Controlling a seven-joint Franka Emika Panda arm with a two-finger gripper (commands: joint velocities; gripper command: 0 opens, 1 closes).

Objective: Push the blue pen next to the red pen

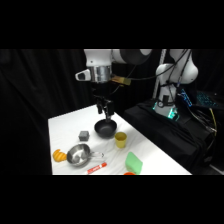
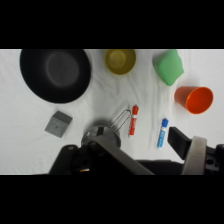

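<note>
While the pincer (image 1: 104, 113) hung high above the table, whether open or closed I could not tell, no push had begun. The blue pen (image 2: 162, 132) lay apart from the red pen (image 2: 133, 120) on the surface (image 2: 30, 120). Next: descend to the blue pen's far side.

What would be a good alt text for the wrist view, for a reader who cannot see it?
A red pen and a blue pen lie roughly parallel, apart, on a white table. Beyond them are a black bowl, a yellow cup, a green block and an orange cup; a grey block sits aside.
</note>
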